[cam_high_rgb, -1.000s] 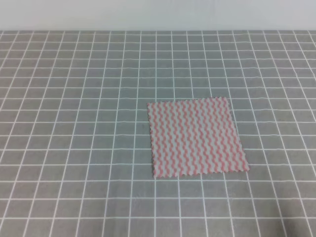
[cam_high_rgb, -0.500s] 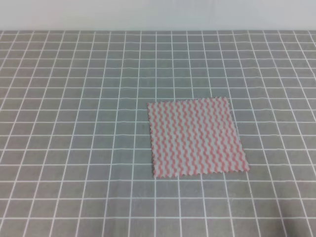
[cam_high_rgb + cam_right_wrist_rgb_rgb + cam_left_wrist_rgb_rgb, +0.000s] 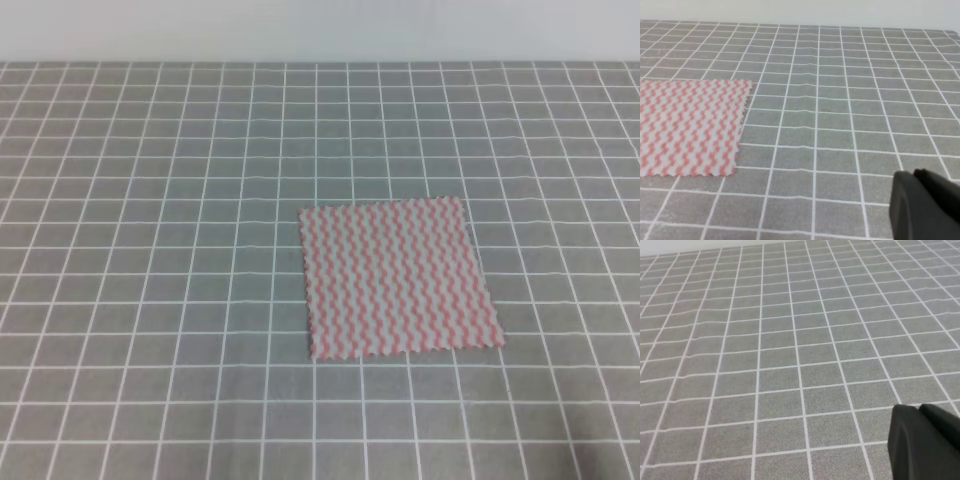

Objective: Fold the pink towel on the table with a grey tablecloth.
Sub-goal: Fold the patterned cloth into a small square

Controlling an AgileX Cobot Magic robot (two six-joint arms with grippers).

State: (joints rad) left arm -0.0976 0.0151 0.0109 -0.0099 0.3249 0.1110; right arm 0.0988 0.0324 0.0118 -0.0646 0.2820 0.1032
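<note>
The thin square cloth towel (image 3: 399,279) carries pink-and-white wavy zigzag stripes, the pink a soft salmon tone against the white, and the same striping shows on it in the right wrist view (image 3: 690,132). The flat table's woven tablecloth (image 3: 150,250) is mid-grey, crossed by thin white lines that form a grid of small squares. A black moulded gripper part (image 3: 922,442) shows at the lower right of the left wrist view, and a like black part (image 3: 922,205) in the right wrist view.

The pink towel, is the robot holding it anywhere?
No. The pink towel lies flat and unfolded on the grey tablecloth, with no gripper touching it. Only a dark part of each gripper shows in the wrist views, away from the towel.
</note>
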